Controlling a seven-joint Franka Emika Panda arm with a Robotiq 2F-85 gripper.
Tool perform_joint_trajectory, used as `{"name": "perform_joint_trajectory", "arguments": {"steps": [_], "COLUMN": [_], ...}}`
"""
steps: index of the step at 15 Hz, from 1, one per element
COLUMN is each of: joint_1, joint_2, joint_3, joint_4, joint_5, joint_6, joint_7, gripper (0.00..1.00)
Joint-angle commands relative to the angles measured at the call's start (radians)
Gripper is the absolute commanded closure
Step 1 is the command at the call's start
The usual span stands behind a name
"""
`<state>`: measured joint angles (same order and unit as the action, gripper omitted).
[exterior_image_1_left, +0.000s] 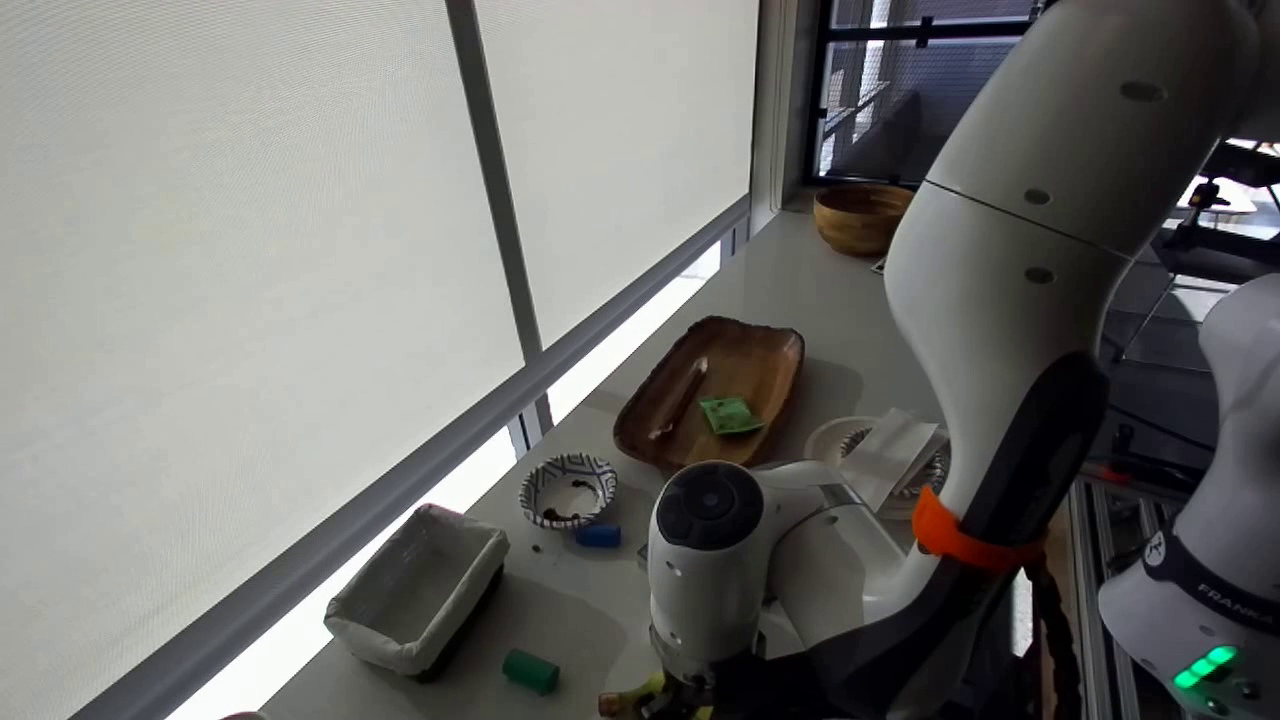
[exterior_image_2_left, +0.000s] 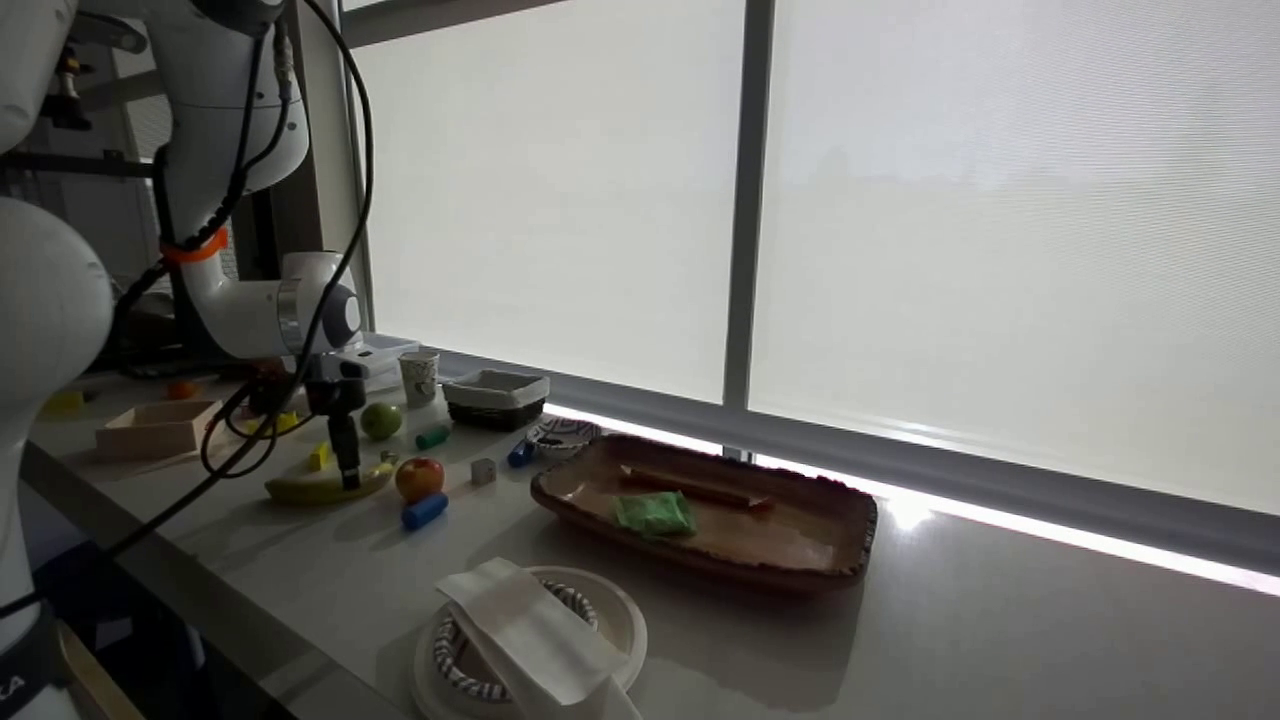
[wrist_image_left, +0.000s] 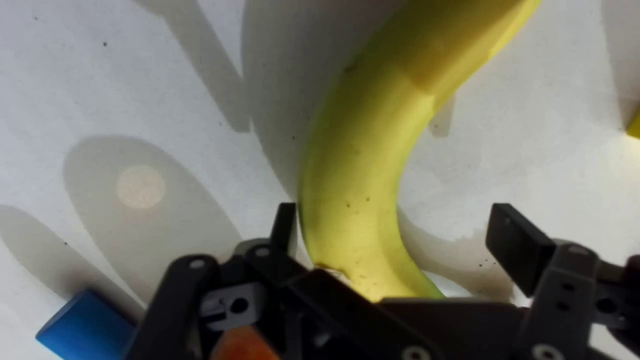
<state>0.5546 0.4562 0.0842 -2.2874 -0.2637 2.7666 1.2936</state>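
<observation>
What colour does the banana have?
The banana is yellow with small dark specks, clearest in the wrist view.

In an exterior view, white capitals (exterior_image_1_left: 1238, 603) reading "FRANKA" stand on the dark band (exterior_image_1_left: 1185, 580) around the white robot base (exterior_image_1_left: 1235, 470) at the lower right of the frame, a round emblem (exterior_image_1_left: 1155, 549) to their left. In an exterior view, a white "A" (exterior_image_2_left: 14, 687) shows on a dark collar (exterior_image_2_left: 38, 655) at the lower left edge.

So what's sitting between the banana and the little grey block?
An apple. In an exterior view it stands between the banana and the grey block, with a blue cylinder in front.
</observation>
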Motion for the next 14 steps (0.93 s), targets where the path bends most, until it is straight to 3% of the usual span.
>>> {"name": "perform_joint_trajectory", "arguments": {"steps": [1,2,5,8,14], "joint_1": [-0.007,-0.008,-0.015,-0.020,0.008], "joint_2": [0.017,0.021,0.018,0.014,-0.046], "joint_3": [0.010,0.010,0.016,0.026,0.039], "joint_4": [0.005,0.009,0.005,0.003,-0.005], "joint_5": [0.043,0.048,0.067,0.092,0.097], "joint_6": [0.013,0.015,0.016,0.016,-0.053], "joint_7": [-0.036,-0.045,-0.074,-0.104,-0.128], "gripper": [0.28,0.31,0.57,0.77,0.81]}}
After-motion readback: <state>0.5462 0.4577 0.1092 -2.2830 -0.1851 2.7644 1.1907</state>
